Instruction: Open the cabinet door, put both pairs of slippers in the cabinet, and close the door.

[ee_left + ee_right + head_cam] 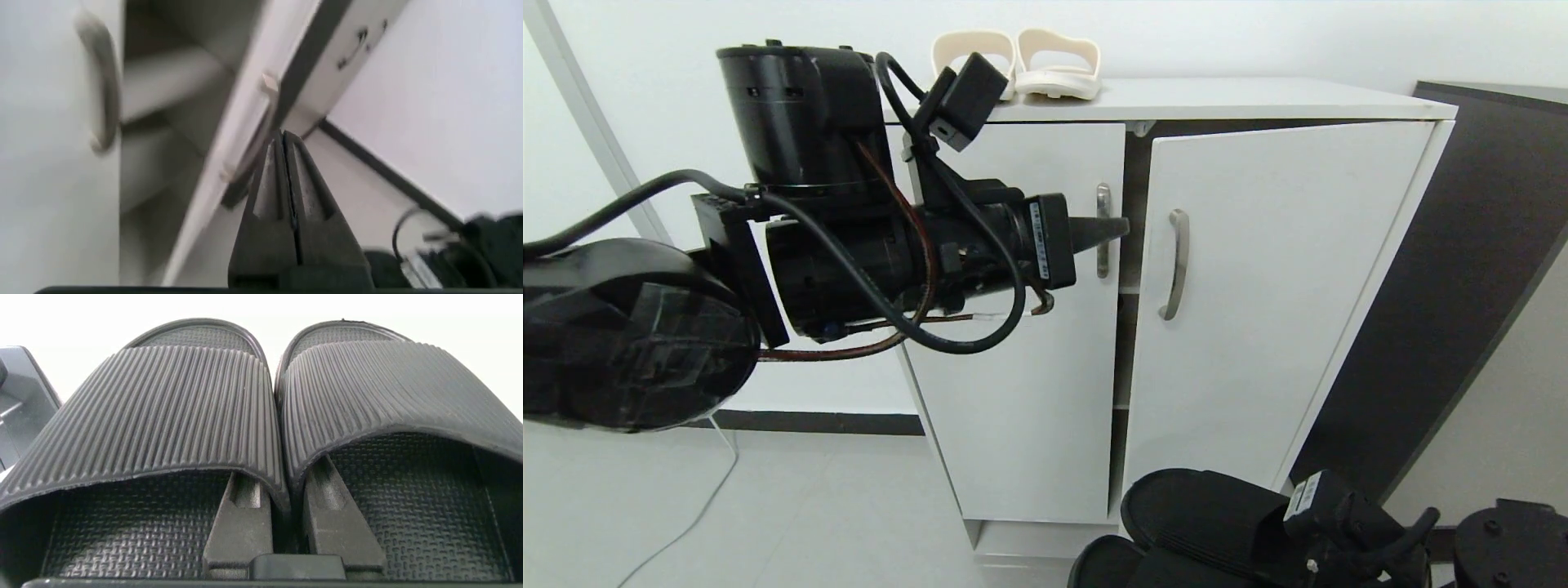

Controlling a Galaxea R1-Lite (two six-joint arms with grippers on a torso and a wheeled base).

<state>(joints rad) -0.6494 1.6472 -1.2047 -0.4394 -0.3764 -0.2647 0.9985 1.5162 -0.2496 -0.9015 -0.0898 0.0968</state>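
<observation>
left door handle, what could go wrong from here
The left gripper is shut, only its tip at the left door handle, so it may slip off while pulling. The right gripper pinches the black slippers just by their inner edges; one could drop.

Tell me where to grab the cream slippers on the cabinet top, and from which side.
Probably pinch the cream slippers at their adjoining inner strap walls, one finger under each strap, coming from the front: they lie side by side, openings facing that way.
</observation>
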